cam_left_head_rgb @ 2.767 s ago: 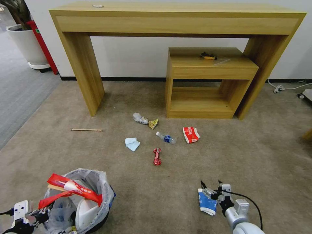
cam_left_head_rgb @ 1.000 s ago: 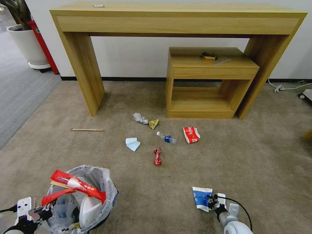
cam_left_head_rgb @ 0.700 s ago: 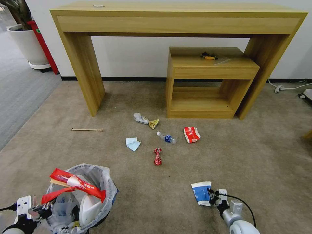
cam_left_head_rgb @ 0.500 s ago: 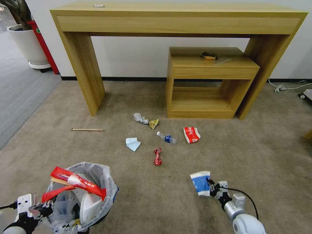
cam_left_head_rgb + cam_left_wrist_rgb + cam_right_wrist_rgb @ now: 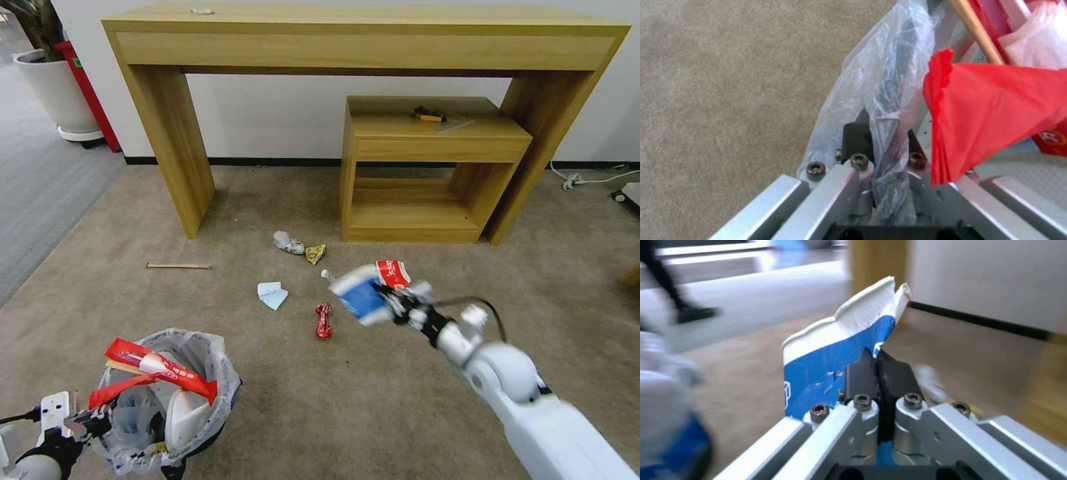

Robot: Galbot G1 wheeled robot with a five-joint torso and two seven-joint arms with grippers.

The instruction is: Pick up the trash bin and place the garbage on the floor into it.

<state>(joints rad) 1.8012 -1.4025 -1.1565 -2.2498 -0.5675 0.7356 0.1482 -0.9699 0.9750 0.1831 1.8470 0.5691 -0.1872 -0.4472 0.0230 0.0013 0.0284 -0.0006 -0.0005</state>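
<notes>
- My right gripper is up off the floor, out in front of me, fingers clamped tight on the rim of the cup; from the wrist the pads pinch the cup's torn blue-white wall between them.
- My left gripper is low at my left, fingers narrowed on the bin's bag and rim; I hold the bin just above the carpet.
- In the bin: a red wrapper lying across the top, a white slipper on edge, and a wooden stick beside the wrapper.
- On the floor ahead: a crushed can, a tissue, a red-white carton just behind the cup, a stick off to the left, and two small scraps near the low shelf.
- A bottle lies mostly hidden behind the cup.
</notes>
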